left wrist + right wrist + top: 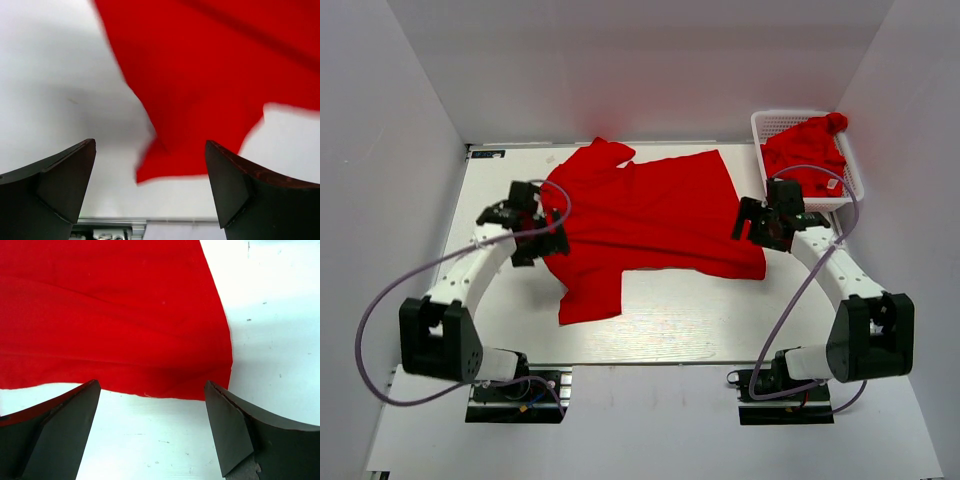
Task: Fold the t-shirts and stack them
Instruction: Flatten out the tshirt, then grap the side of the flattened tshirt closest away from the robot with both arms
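While the left gripper [548,238] and right gripper [752,222] hover with jaws spread wide and empty, one red t-shirt [650,215] lies mid-frame.
The left gripper is over the shirt's left edge and the right over its lower right corner. The cloth is spread on the white table [670,320]. Upper right, a second t-shirt [805,155] sits bunched in the white basket [770,118].

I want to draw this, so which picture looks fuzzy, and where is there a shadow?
Left wrist view: the edges of the shirt look smeared, and a soft grey shadow lies on the table. Right wrist view: the shirt's edge is crisp, and tiny specks on the table show. Top view: bright, even light, and everything is sharp.
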Available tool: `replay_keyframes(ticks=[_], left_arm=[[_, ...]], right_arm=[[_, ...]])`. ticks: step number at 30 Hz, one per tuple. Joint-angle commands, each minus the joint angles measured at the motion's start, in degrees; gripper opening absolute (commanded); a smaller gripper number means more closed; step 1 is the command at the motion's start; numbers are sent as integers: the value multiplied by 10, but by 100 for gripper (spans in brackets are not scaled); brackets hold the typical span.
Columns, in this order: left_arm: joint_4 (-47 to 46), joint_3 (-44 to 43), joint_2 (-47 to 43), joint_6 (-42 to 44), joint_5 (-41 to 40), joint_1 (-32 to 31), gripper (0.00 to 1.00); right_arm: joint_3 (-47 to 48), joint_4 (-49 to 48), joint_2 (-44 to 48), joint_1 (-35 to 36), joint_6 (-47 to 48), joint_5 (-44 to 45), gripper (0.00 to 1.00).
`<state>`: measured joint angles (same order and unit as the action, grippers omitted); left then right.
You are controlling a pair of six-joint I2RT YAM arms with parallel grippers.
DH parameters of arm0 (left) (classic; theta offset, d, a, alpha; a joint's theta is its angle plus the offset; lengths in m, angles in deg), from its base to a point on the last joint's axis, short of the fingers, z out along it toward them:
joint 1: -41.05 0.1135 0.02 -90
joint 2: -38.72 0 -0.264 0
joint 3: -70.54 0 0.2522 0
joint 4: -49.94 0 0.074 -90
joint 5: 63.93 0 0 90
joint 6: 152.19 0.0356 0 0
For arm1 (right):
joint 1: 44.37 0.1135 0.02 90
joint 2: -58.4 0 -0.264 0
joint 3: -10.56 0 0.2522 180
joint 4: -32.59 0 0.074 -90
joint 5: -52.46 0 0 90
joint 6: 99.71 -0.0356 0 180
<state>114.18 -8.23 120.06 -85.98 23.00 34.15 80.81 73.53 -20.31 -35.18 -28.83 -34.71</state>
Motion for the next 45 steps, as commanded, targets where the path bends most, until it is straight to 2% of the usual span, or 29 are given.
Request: replay_keyframes(ticks=[1,7,9,14,17,20,25,27,29,33,35,40,41,45], left_arm=[[-15,68,-84,0,69,-51,100],[-15,218,-181,-97,98,-154,100],[-21,263,-210,-120,81,-179,100],[-3,280,-227,-165,20,-185,100],[-10,282,-188,-180,-22,-185,100],[-55,287,-144,-180,-15,-185,100],[-107,311,-122,-180,-15,-179,100],[-108,318,-116,-195,-23,-179,100],[-88,311,-116,-219,-67,-179,100],[-52,299,-94,-219,-115,-184,100],[-36,299,-82,-219,-141,-184,96],[-38,299,-14,-224,-147,-189,95],[-45,299,-8,-224,-147,-195,94],[-85,304,3,-214,-121,-200,77]], right_arm=[[-17,12,27,-1,-7,-5,90],[-74,4,70,0,-11,-9,90],[-88,3,74,0,-13,-8,90],[-95,11,78,0,-12,-9,90],[-91,14,81,-1,-11,-3,90],[-90,19,83,-1,-10,2,90],[-86,32,80,-1,-5,18,90],[-87,36,75,-1,-6,10,90],[-89,37,75,-2,-6,15,90],[-88,35,74,-2,-5,20,90],[-88,34,71,-2,-6,19,90],[-94,32,72,-1,-10,21,90],[-96,31,73,-2,-11,22,90],[-95,32,74,-2,-12,27,90]])
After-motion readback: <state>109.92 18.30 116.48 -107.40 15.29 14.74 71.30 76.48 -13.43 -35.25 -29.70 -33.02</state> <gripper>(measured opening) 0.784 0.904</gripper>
